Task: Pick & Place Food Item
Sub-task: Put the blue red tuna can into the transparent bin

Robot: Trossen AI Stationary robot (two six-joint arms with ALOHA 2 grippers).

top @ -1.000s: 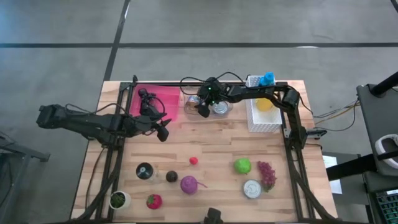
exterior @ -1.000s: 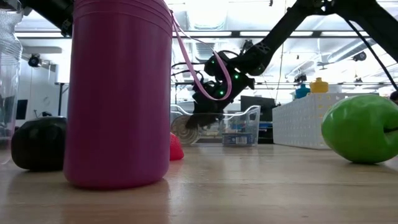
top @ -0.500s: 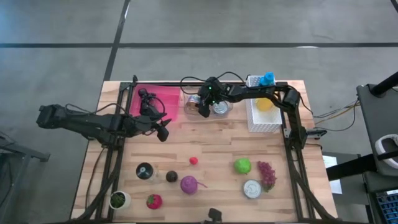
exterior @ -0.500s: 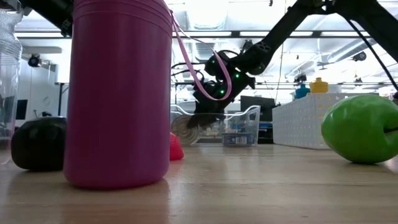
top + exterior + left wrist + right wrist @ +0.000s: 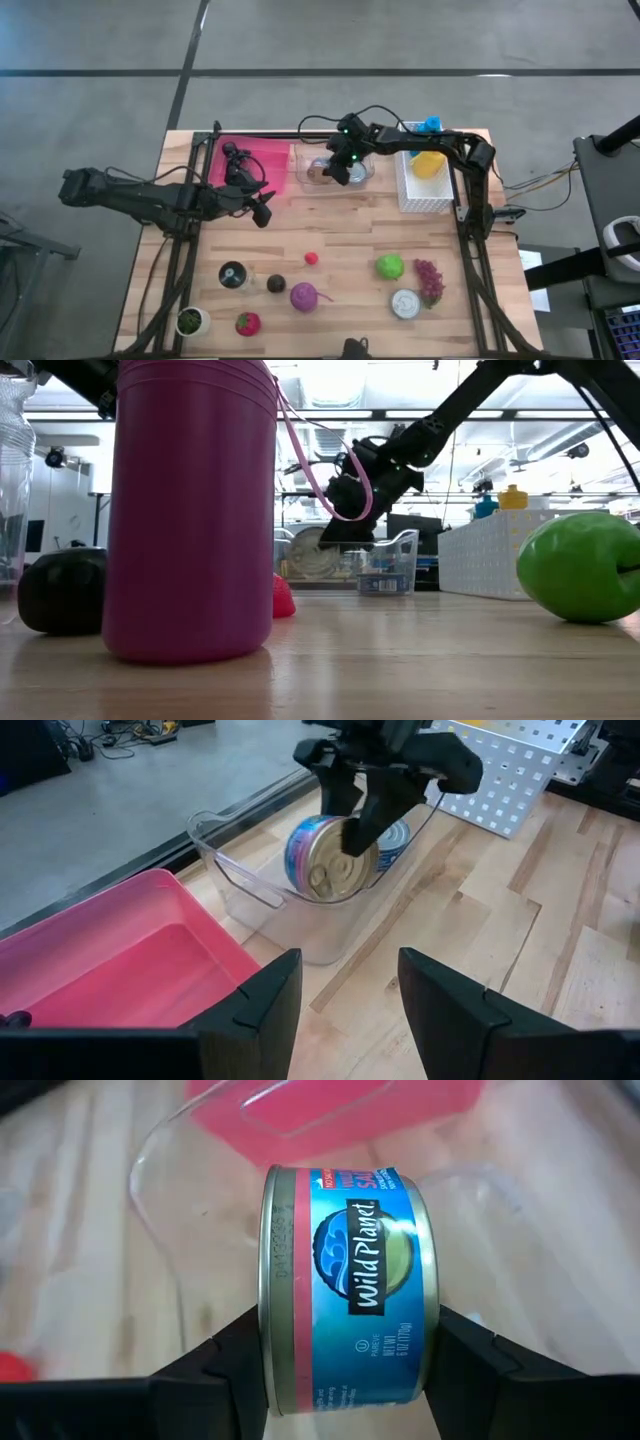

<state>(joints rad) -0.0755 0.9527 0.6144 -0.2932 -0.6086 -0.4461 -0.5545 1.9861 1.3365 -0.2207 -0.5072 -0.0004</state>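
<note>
A blue-labelled tin can (image 5: 345,1280) stands on edge inside a clear plastic container (image 5: 312,178) at the table's far middle. My right gripper (image 5: 338,172) is shut on it. In the left wrist view the can (image 5: 330,865) turns its round metal lid toward the camera. The low view shows the can (image 5: 316,556) through the container's wall. I cannot tell whether its lower rim touches the container floor. My left gripper (image 5: 264,212) hangs open over the table's left middle, apart from the container, with nothing between its fingers. My right gripper pinches the can between its two fingers, one on each flat end, with the lid end's rim (image 5: 268,1330) beside one finger (image 5: 215,1365). The fingers slant down from the table's right side. The can sits on edge inside the container, its labelled wall toward the wrist camera.
A pink tray (image 5: 250,160) lies left of the container and a white perforated basket (image 5: 425,195) stands to its right. Near the front edge are a green apple (image 5: 390,266), purple grapes (image 5: 428,280), a magenta cup (image 5: 303,296) and other small items.
My right gripper has gone a little toward the table's right edge and upward, and its wrist has turned. The can has risen slightly with it inside the clear container.
</note>
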